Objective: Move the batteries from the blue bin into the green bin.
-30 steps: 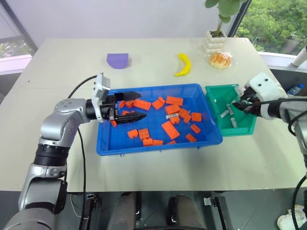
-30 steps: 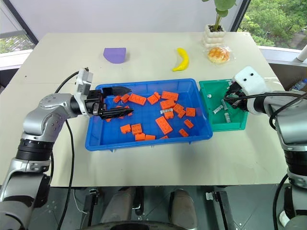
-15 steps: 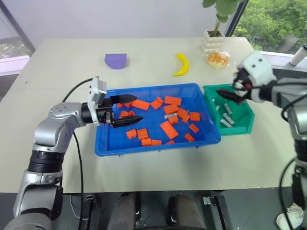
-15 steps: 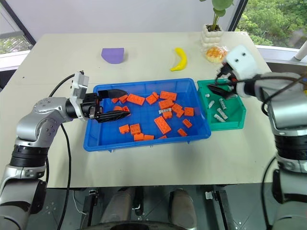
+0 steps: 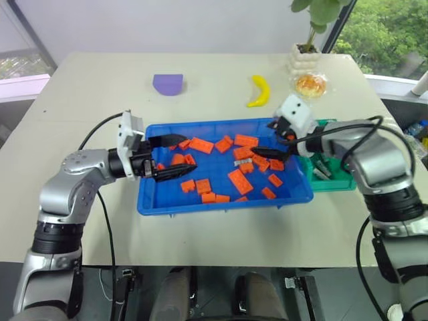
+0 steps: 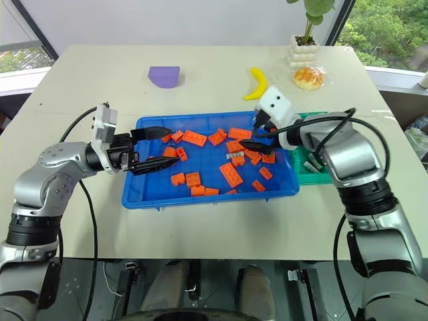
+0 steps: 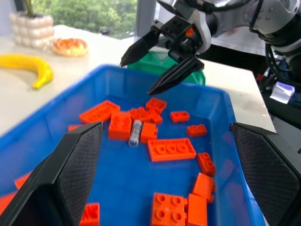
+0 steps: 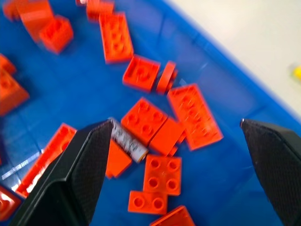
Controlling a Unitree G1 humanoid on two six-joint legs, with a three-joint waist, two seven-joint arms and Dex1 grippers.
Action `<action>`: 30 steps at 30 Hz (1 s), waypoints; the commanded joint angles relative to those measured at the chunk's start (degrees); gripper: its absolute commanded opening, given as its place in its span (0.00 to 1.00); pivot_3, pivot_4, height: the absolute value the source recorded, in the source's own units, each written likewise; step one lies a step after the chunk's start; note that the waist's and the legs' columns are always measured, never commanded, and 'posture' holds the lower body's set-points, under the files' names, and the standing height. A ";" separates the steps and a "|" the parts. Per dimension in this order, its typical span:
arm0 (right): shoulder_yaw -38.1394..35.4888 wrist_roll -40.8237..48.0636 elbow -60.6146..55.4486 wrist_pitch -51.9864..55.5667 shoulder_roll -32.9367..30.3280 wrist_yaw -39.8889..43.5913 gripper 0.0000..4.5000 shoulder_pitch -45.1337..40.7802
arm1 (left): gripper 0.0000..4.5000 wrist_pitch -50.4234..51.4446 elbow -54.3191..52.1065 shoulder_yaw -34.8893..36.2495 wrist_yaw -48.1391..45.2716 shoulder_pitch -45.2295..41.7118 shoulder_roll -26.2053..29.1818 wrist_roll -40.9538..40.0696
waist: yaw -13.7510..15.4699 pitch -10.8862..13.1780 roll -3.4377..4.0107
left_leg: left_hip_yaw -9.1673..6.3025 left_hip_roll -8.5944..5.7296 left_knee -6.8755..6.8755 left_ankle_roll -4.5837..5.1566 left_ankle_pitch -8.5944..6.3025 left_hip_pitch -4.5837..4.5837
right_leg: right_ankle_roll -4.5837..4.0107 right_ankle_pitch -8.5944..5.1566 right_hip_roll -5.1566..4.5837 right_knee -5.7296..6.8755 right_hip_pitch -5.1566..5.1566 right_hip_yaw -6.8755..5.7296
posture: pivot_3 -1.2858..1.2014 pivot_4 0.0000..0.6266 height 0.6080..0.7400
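The right gripper (image 5: 269,137) has swung across from the green bin (image 5: 342,175) to the blue bin (image 5: 221,204). A second ago it hung over the green bin; now it is above the right part of the blue one, pointing down and to the left, its two black fingers spread wide with nothing between them. Just below it lies a battery (image 7: 135,133), a small silver cylinder wedged among the orange blocks (image 7: 171,149), touching the blocks beside it. From the right wrist view that battery (image 8: 127,141) lies between the two fingers but beneath them, not gripped.

A few more batteries (image 5: 322,170) lie on the floor of the green bin, which stands tight against the right end of the blue bin, partly hidden behind the right arm.

The left gripper (image 5: 179,156) has hardly shifted. It hangs level over the left end of the blue bin, pointing to the right, its jaws open and empty, with blocks scattered under it.

On the table (image 5: 80,93) beyond the bins, a purple piece (image 5: 168,83), a banana (image 5: 259,90), a wrapped bun (image 5: 310,83) and a white plant pot (image 5: 307,57) sit as they did, well apart from the bins. The whole scene has slid a little in the head views, so the camera moved.
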 commanded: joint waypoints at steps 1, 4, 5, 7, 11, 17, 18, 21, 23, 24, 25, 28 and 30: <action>0.85 -0.74 -0.47 -2.24 0.89 1.40 0.99 -1.05 | 1.00 0.62 -3.42 2.91 1.19 0.70 1.13 -2.01 | -0.01 0.00 0.00 | 0.00 0.00 0.00 0.00 0.00 0.00 | 0.00 0.00 0.00 0.00 0.00 0.00 | 0.52 0.24 1.00; 0.97 1.22 -1.57 -0.16 1.23 3.82 0.99 -0.55 | 1.00 1.18 -4.75 3.36 1.98 1.79 1.41 -2.36 | 0.00 0.00 0.00 | -0.01 0.00 0.00 0.00 0.00 0.00 | 0.00 0.00 0.00 0.00 0.00 0.00 | 0.52 0.24 1.00; -0.58 3.57 -2.57 2.62 2.01 4.21 0.99 -0.52 | 1.00 1.26 -5.09 3.52 2.19 2.21 1.67 -2.31 | 0.05 0.00 0.00 | -0.01 0.00 0.00 0.00 0.00 0.00 | 0.00 0.00 0.00 0.00 0.01 0.00 | 0.52 0.24 1.00; -2.77 6.60 -3.84 6.47 2.91 4.51 0.99 -0.76 | 1.00 1.07 -5.45 3.67 2.46 2.83 2.16 -2.06 | 0.03 0.00 0.00 | -0.01 0.00 0.01 0.00 0.00 0.00 | 0.00 0.00 -0.01 -0.01 0.03 0.00 | 0.52 0.24 1.00; -3.02 10.21 -7.52 10.36 0.64 7.33 0.99 0.30 | 1.00 0.95 -5.74 3.89 2.88 3.36 2.33 -2.36 | 0.33 0.00 0.00 | -0.03 0.00 0.02 0.00 0.00 0.00 | 0.00 0.00 -0.01 -0.02 0.04 -0.01 | 0.52 0.24 1.00; -3.84 14.14 -11.17 14.52 1.23 6.61 0.99 1.75 | 1.00 0.60 -5.66 3.66 3.19 3.36 2.20 -2.24 | 0.29 0.00 0.00 | -0.03 0.00 0.01 0.01 -0.01 0.00 | 0.00 0.00 0.00 -0.02 0.04 -0.01 | 0.52 0.24 1.00; -3.42 14.23 -11.45 14.53 1.57 6.24 0.99 2.06 | 1.00 0.57 -5.60 3.61 3.18 3.28 2.18 -2.22 | 0.28 0.00 0.00 | -0.03 0.00 0.01 0.01 -0.01 0.00 | 0.00 0.00 0.00 -0.02 0.04 -0.01 | 0.52 0.24 1.00; -1.88 13.72 -10.79 13.49 3.33 4.81 0.99 2.60 | 1.00 0.48 -5.34 3.42 3.10 2.96 2.12 -2.15 | 0.23 0.00 0.00 | -0.03 0.00 0.00 0.01 -0.01 0.00 | 0.00 0.00 0.00 -0.02 0.03 -0.01 | 0.52 0.24 1.00; -0.35 11.92 -8.09 11.14 4.94 3.68 0.99 2.55 | 1.00 0.43 -5.26 3.36 3.13 2.77 2.09 -2.09 | 0.19 0.00 -0.01 | -0.03 0.00 0.01 0.01 0.00 0.00 | 0.00 0.00 0.01 -0.01 0.03 -0.01 | 0.52 0.24 1.00; 0.16 11.15 -6.70 10.20 5.61 3.24 0.99 2.33 | 1.00 0.41 -5.25 3.36 3.15 2.71 2.10 -2.06 | 0.16 -0.01 -0.01 | -0.03 0.00 0.00 0.01 0.00 0.00 | 0.00 0.00 0.01 -0.01 0.03 -0.01 | 0.52 0.24 1.00; 0.68 10.45 -5.25 9.21 6.19 2.97 0.99 2.04 | 1.00 0.42 -5.28 3.42 3.19 2.72 2.14 -2.08 | 0.14 -0.01 -0.01 | -0.03 0.00 0.01 0.01 0.00 0.00 | 0.00 0.00 0.01 0.00 0.02 -0.01 | 0.52 0.24 1.00; 1.99 8.45 -0.78 6.11 7.54 2.85 0.99 1.36 | 1.00 0.49 -5.58 3.66 3.43 2.95 2.19 -2.17 | 0.22 -0.01 -0.01 | -0.03 0.00 0.01 0.01 0.00 0.00 | 0.00 0.00 0.01 0.00 0.02 -0.01 | 0.52 0.24 1.00; 3.06 6.41 2.71 3.44 8.13 2.69 0.99 0.88 | 1.00 0.50 -5.85 3.81 3.72 3.26 2.18 -2.17 | 0.23 -0.01 -0.01 | -0.02 -0.01 0.02 0.01 0.00 0.00 | 0.00 0.00 0.00 0.00 0.02 0.00 | 0.52 0.24 1.00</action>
